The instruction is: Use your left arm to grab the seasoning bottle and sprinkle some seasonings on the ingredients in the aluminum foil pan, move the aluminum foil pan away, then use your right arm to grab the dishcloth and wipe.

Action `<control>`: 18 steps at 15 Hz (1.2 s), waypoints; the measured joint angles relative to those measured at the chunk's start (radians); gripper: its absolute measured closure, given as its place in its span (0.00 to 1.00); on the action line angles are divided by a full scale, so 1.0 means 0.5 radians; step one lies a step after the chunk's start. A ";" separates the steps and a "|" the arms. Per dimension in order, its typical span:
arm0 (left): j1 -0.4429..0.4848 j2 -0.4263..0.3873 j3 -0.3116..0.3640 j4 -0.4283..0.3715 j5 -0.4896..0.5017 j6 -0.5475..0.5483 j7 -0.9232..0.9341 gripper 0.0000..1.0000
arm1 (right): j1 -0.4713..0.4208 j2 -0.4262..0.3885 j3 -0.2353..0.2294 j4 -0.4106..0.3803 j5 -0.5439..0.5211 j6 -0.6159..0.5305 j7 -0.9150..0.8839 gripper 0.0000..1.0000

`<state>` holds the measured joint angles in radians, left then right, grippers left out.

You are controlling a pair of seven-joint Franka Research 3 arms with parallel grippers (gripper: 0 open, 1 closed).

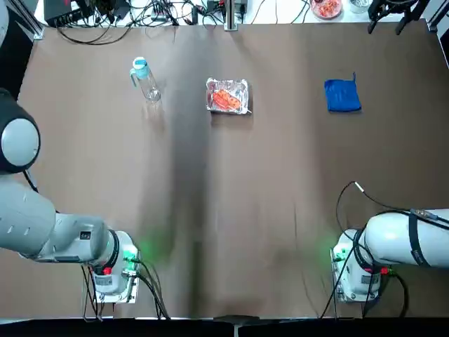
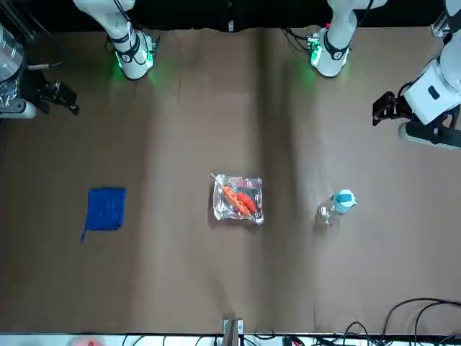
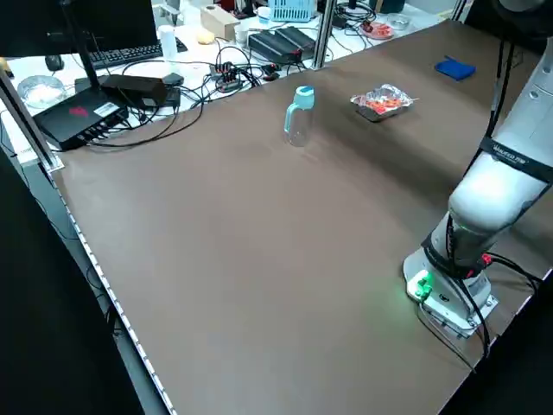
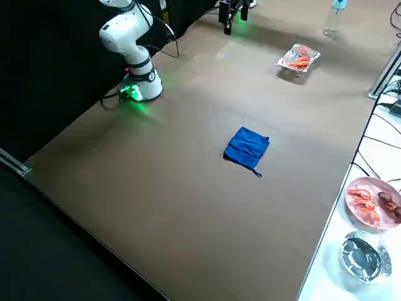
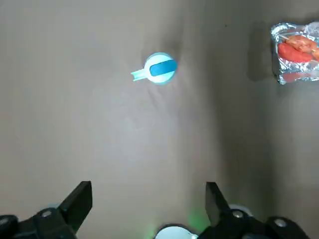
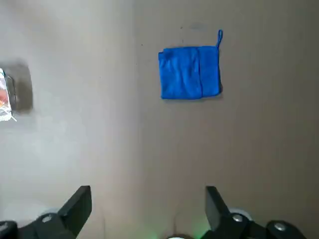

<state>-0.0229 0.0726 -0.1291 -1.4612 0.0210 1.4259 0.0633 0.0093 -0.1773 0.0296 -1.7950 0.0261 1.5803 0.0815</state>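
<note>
Seasoning bottle [image 1: 145,78], small clear plastic with light-blue cap: upright on brown table [image 1: 224,210], far side, left of centre, untouched. Small rectangular shiny foil pan [image 1: 228,96] with wrinkly rim: mid-table, well apart from bottle, holding orange-red food chunks [image 1: 226,99]. Bright royal-blue square dishcloth [image 1: 342,95]: flat, far right, well apart from pan.

Left gripper [image 5: 148,199]: fingers spread apart, empty, high above table, bottle ahead in wrist view. Right gripper [image 6: 148,201]: likewise spread and empty, high over its side, cloth ahead. No step begun; first step judged to be reach for bottle.

Risks, as judgement:
- Bottle light, tall, narrow; off-centre approach or finger brushing side likely to tip it.
- Clear smooth wall; weak pinch may slip on tilting.
- Cap possibly closed; nothing would sprinkle.
- Thin foil rim apt to crumple or spill chunks when moved.
</note>
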 joint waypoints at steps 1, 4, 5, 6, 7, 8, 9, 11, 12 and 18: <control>0.008 0.000 0.003 -0.003 0.000 -0.020 -0.069 0.00 | 0.000 0.000 -0.001 0.000 0.000 0.000 0.000 0.00; 0.035 0.005 0.005 -0.040 0.001 -0.040 -0.322 0.00 | 0.000 0.000 -0.001 0.000 0.000 0.000 0.000 0.00; 0.042 0.010 0.006 -0.050 0.001 -0.039 -0.395 0.00 | 0.000 0.000 -0.001 0.000 0.000 0.000 0.000 0.00; 0.046 0.019 0.007 -0.059 0.001 -0.039 -0.488 0.00 | 0.000 0.000 -0.001 0.000 0.000 0.000 0.000 0.00; 0.047 0.033 0.009 -0.068 0.001 -0.038 -0.602 0.00 | 0.000 0.000 -0.001 0.000 0.000 0.000 0.000 0.00; 0.048 0.056 0.010 -0.071 0.001 -0.036 -0.738 0.00 | 0.000 0.000 -0.001 0.000 0.000 0.000 0.000 0.00; 0.049 0.086 0.010 -0.072 0.001 -0.030 -0.885 0.00 | 0.000 0.000 -0.002 0.000 0.000 0.000 0.000 0.00; 0.050 0.157 0.010 -0.076 0.001 0.025 -1.161 0.00 | 0.000 0.000 -0.002 0.000 0.000 0.000 0.000 0.00; 0.050 0.194 0.010 -0.076 0.001 0.061 -1.311 0.00 | 0.000 0.000 -0.003 0.000 0.000 0.000 0.000 0.00; 0.057 0.353 0.011 -0.078 0.001 0.228 -2.387 0.00 | 0.000 0.000 -0.007 0.000 0.000 0.000 0.000 0.00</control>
<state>0.0057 0.2492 -0.1236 -1.5000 0.0216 1.5399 -1.1301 0.0093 -0.1773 0.0262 -1.7950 0.0261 1.5802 0.0815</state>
